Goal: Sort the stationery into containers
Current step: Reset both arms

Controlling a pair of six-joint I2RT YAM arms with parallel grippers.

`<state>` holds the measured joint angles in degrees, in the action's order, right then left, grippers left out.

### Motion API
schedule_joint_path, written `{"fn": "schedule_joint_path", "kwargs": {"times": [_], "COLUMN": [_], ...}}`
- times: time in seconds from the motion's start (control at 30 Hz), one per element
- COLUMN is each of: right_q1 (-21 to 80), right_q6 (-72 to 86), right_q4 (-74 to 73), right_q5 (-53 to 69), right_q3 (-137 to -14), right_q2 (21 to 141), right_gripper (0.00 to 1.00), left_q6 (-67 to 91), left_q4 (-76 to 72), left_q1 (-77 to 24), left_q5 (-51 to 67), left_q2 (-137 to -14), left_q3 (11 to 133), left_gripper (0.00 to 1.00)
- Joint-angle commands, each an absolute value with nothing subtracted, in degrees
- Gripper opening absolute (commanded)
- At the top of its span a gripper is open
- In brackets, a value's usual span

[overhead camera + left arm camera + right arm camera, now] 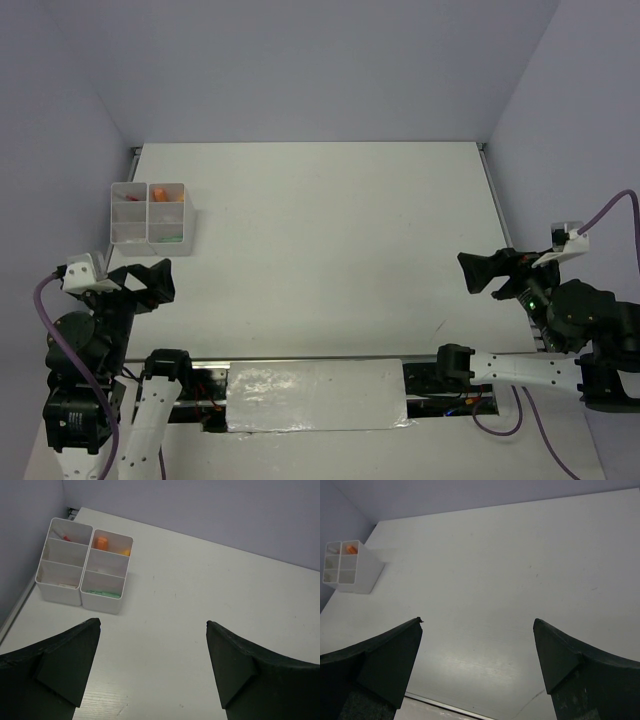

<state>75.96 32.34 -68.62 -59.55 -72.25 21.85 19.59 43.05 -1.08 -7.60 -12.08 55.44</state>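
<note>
Left gripper (158,285) and right gripper (468,273) gape wide, empty; the containers (128,238) (light thin plastic, likely to skid) look best pinched at a rim.

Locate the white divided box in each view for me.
Top external: white divided box at the left edge, mid-height.
Left wrist: box upper left.
Right wrist: box far upper left, small.
Shared landmark: orange item in its far right compartment.

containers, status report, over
Left gripper open, empty. Right gripper open, empty. Orange marker and green item in divided box. Nothing in the way.
</note>
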Motion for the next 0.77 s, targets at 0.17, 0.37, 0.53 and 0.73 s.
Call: {"fn": "schedule_joint_path", "kwargs": {"times": [0.17,0.37,0.53,0.73], "right_q1": [75.8,75.8,75.8,75.8], "right_q6": [31.7,31.7,31.2,31.6], "right_q4": [-67.9,-67.7,-67.4,-67.9], "right_q5": [-61.0,-60.8,-60.9,-61.5], "right_q3": [-72.0,-71.6,-71.4,-71.2], "right_q2": [20.8,20.9,21.3,22.2], "right_gripper": [1.0,1.0,1.0,1.0], "left_q6": [19.1,19.1,19.0,19.0], "left_q4": [40.6,40.6,40.6,40.5], "left_q1": [-1.4,-1.4,-1.3,-1.3], "left_q5": [-8.2,-8.0,-7.8,-7.7], "left_q2": [-11.2,-10.9,-10.9,-10.8], "left_q3": [55.3,55.3,55.2,55.2], "left_gripper": [0.99,0.99,0.99,1.0]}}
